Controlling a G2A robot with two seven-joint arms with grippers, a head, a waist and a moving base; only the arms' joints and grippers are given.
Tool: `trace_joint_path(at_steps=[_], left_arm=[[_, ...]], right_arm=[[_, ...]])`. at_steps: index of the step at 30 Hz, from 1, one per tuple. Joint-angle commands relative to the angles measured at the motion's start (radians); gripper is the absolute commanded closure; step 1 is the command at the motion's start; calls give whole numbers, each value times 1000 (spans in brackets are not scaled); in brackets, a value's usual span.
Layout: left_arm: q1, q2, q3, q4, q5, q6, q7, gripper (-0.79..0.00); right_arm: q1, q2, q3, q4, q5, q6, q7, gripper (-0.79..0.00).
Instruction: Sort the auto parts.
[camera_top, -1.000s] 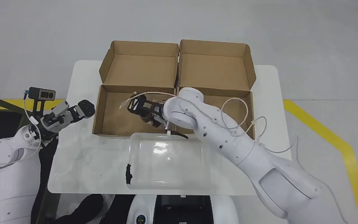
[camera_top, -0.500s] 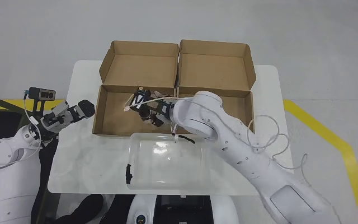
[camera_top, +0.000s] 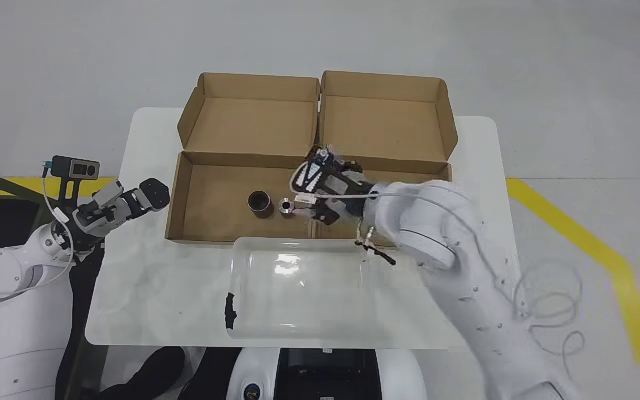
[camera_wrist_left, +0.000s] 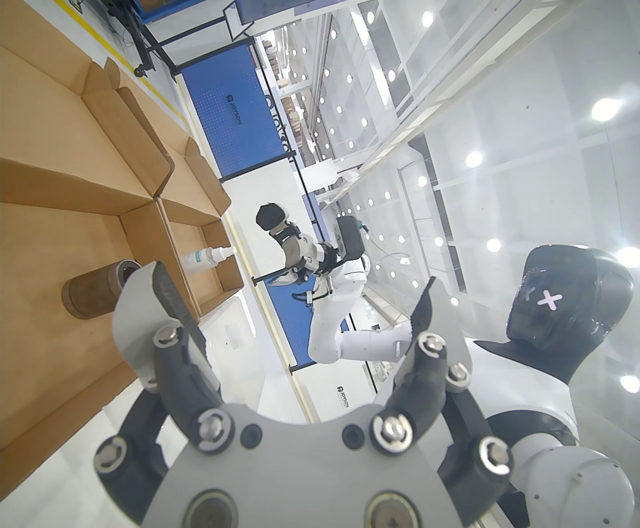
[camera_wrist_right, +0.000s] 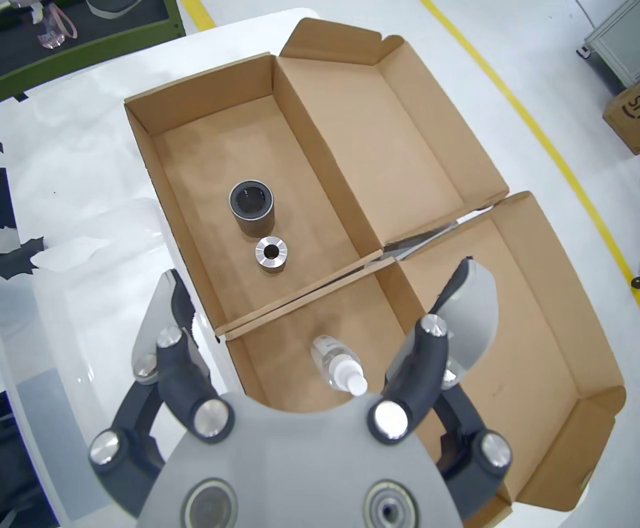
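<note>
A dark cylindrical bushing stands on the floor of the left cardboard box. A small silver ring part lies right beside it. My right gripper hangs open and empty above the wall shared by the two boxes. A clear spray bottle lies in the right box. My left gripper is open and empty off the left box's outer side, where the bushing shows past one finger.
A clear plastic container sits on the white table in front of the boxes. Both box lids stand open toward the far side. A yellow floor line runs to the right of the table.
My right gripper has pulled back to the right, from over the middle of the left box to the shared wall. The bushing and the silver ring now lie uncovered. The left arm has not moved.
</note>
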Motion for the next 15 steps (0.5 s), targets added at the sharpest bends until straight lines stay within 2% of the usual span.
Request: trace_joint_path(at_steps=[1, 15], left_arm=[[0, 0, 0, 0, 0, 0, 0, -785], [0, 0, 0, 0, 0, 0, 0, -785]], right_arm=[[-49, 12, 58, -39, 10, -28, -20, -785], [-403, 78, 442, -208, 23, -178, -270, -785]])
